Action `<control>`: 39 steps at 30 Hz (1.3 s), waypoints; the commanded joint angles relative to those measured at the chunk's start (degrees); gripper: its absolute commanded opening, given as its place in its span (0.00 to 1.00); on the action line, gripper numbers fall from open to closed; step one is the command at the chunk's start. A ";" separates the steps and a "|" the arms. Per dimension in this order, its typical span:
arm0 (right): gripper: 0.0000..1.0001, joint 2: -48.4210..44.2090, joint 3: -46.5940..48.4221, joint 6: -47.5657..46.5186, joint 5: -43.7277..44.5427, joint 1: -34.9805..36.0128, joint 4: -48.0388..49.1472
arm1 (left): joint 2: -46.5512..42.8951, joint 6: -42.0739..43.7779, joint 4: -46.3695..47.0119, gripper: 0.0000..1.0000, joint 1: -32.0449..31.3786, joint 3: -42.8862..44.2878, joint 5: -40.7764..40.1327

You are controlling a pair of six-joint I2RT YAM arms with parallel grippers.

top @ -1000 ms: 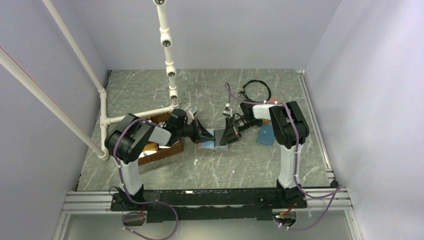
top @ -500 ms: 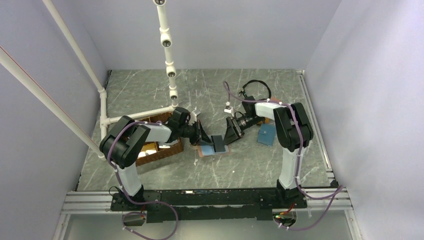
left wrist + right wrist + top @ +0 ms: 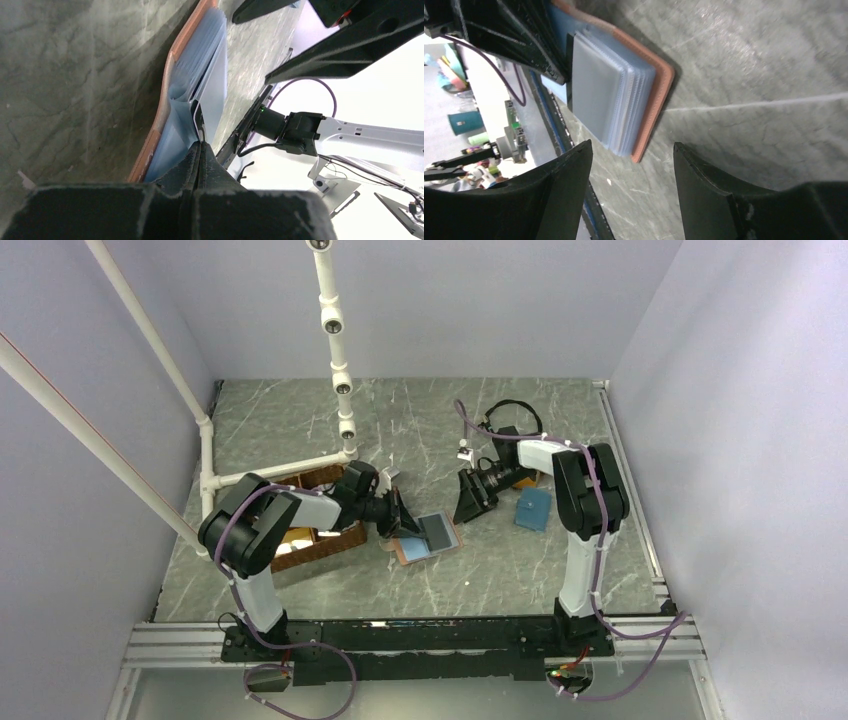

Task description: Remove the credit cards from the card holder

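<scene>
The salmon-pink card holder [image 3: 408, 552] lies open on the table, its light-blue pockets [image 3: 636, 100] fanned upward. A grey-silver credit card [image 3: 437, 530] rests flat on top of the pockets [image 3: 596, 92]; I cannot tell whether a sleeve still covers it. My left gripper [image 3: 398, 518] is shut at the holder's left edge, and in the left wrist view its tips [image 3: 200, 144] pinch the edge of a card with a black stripe. The right gripper [image 3: 470, 500] stands open just right of the holder, touching nothing; its fingers [image 3: 631, 146] frame the holder's near corner.
A teal-blue wallet [image 3: 533, 508] lies right of the right gripper. A brown basket [image 3: 318, 540] sits under the left arm, beside the white pipe frame [image 3: 208, 480]. A black cable loop [image 3: 516, 415] lies at the back.
The right gripper opened, let go at the holder and drew back to the right. The holder slid slightly toward the near edge with the left gripper, and the grey card now lies flat on top.
</scene>
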 commanded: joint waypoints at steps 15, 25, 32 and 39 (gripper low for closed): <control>0.25 1.39 0.90 7.17 22.48 8.79 5.59 | -2.38 -1.29 -3.18 0.00 0.11 -0.85 0.50; 0.03 -1.50 -2.65 5.68 37.23 14.65 8.68 | -2.84 -1.55 -6.94 0.00 0.31 0.42 -0.40; 0.00 -6.25 -7.45 6.09 47.58 18.44 13.84 | -3.59 -3.33 -7.21 0.00 0.46 0.89 -1.10; 0.00 -7.55 -10.53 7.94 57.68 19.71 18.60 | -5.79 -4.65 -9.87 0.00 0.53 0.97 -2.19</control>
